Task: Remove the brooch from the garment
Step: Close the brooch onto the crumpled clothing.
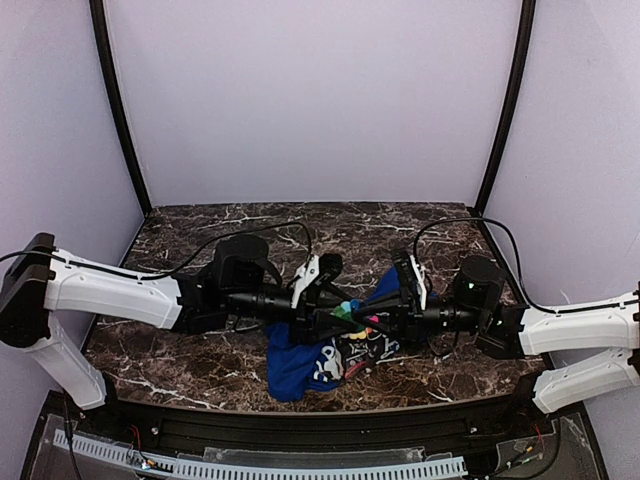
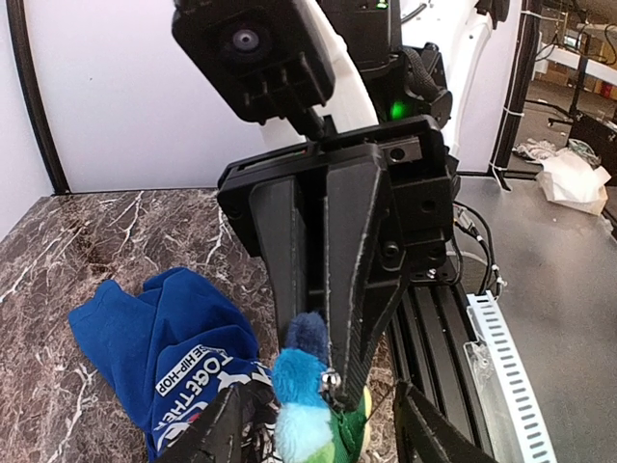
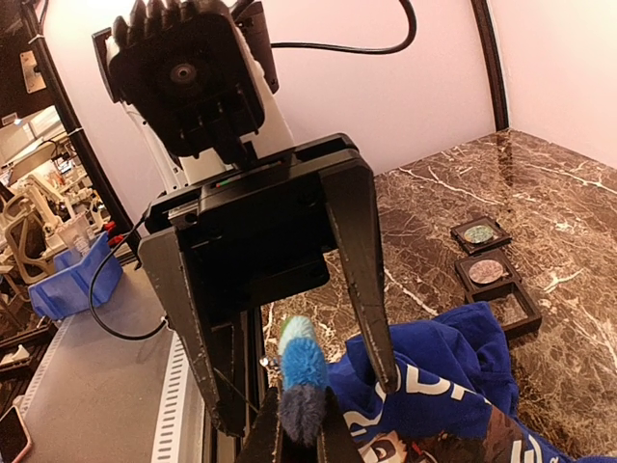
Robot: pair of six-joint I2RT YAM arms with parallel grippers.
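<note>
The brooch [image 1: 350,312] is a fuzzy strip, dark blue through light blue to green, with yellow and pink at its far end. My right gripper [image 3: 299,400] is shut on its dark blue end; the left wrist view shows those jaws [image 2: 313,328] pinching it. My left gripper [image 2: 318,391] is open, its fingers [image 2: 224,424] straddling the brooch [image 2: 301,400] without touching it. A small metal clasp [image 2: 330,381] shows on the brooch. The blue printed garment [image 1: 300,365] lies crumpled on the table under both grippers. I cannot tell whether the pin is still in the cloth.
Three small dark square trays [image 3: 487,270] sit in a row on the marble table [image 1: 200,240] beyond the garment [image 3: 453,386]. The black front rail [image 1: 300,420] runs along the near edge. Walls close in the back and sides.
</note>
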